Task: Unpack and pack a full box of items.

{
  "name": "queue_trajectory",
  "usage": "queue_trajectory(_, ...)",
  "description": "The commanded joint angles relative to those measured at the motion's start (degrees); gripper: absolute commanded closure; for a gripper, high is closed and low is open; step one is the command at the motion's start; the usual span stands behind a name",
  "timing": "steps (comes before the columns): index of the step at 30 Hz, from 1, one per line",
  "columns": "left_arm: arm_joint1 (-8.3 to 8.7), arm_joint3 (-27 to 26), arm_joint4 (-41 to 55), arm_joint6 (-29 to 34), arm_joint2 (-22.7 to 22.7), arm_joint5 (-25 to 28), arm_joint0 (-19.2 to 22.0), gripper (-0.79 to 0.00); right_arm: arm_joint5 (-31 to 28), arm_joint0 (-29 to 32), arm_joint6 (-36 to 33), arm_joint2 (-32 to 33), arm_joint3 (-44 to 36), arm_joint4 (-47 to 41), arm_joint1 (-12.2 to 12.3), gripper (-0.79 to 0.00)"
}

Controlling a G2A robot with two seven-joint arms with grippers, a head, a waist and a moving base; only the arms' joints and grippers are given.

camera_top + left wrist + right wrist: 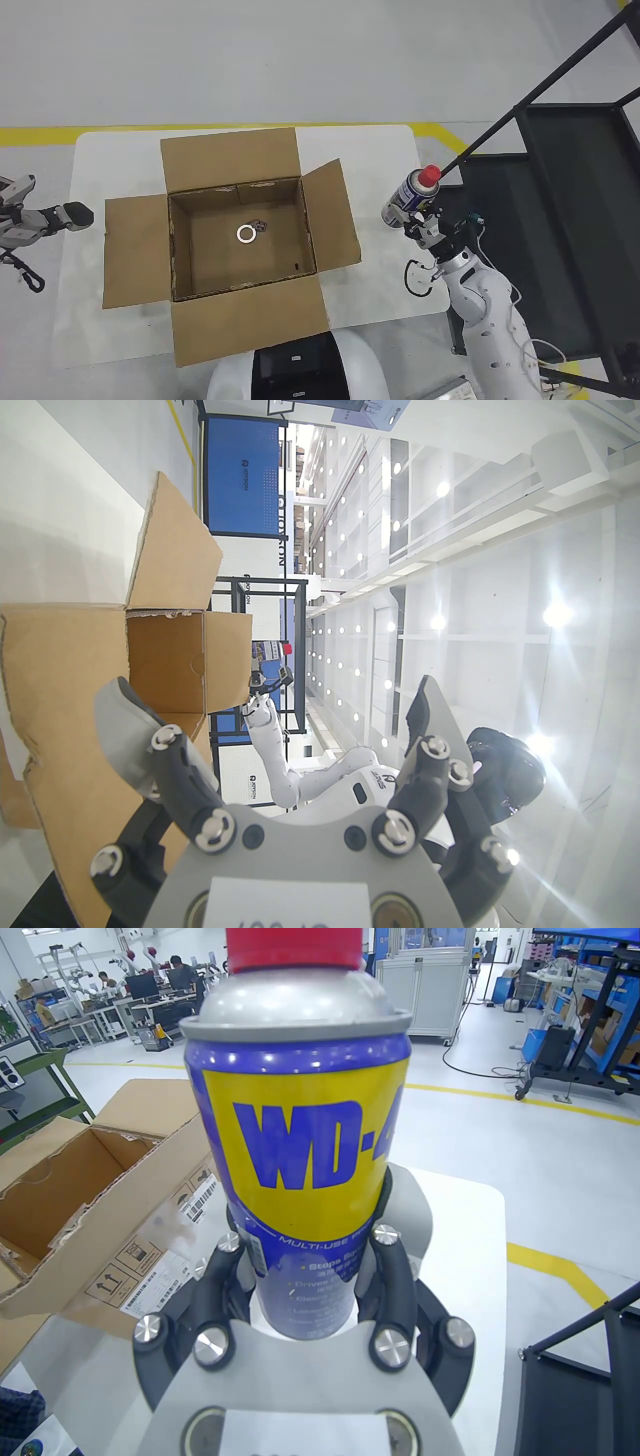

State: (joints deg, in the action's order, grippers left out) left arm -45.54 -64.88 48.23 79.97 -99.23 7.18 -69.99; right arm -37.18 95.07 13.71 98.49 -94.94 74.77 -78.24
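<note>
The right fingers (409, 1214) are clenched on the lower body of the spray can (300, 1128), one on each side, and the can stands out from them with its red cap (429, 176) at the far end. In the top view the spray can (411, 192) hangs tilted over the right edge of the white worktop (380, 160), near its far right corner. It is clear of the cardboard box (240, 240), with a strip of bare worktop between it and the box's right flap (332, 215). Just past the cap runs a slanted bar of the dark metal frame (560, 200), which stands off the worktop's right side close around that arm and leaves little room there. The left fingers (125, 720) are released and spread wide with nothing between them. From above, the left fingers (72, 215) sit at the worktop's left edge, apart from the box's left flap (135, 250), which leaves a narrow band of bare surface on that side. The box stands in the middle of the worktop with all four flaps folded outward and its mouth open upward. The far flap (232, 155) lies flat short of the far edge, and the near flap (250, 320) reaches toward the near edge. On the box floor lie a small white ring (246, 234) and a small dark item (260, 224) just beside it. A yellow floor line (440, 130) passes beyond the far right corner.
</note>
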Motion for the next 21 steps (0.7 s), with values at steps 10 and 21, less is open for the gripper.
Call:
queue_trajectory(10, 0.00, 0.00, 0.00, 0.00, 0.00, 0.00, 0.00, -0.785, 1.61, -5.65, 11.05, -0.96, 15.73, 1.79, 0.47, 0.000)
queue_trajectory(21, 0.00, 0.00, 0.00, 0.00, 0.00, 0.00, 0.00, -0.785, 10.98, -20.15, 30.19, -2.11, 44.54, 7.99, 1.11, 0.000)
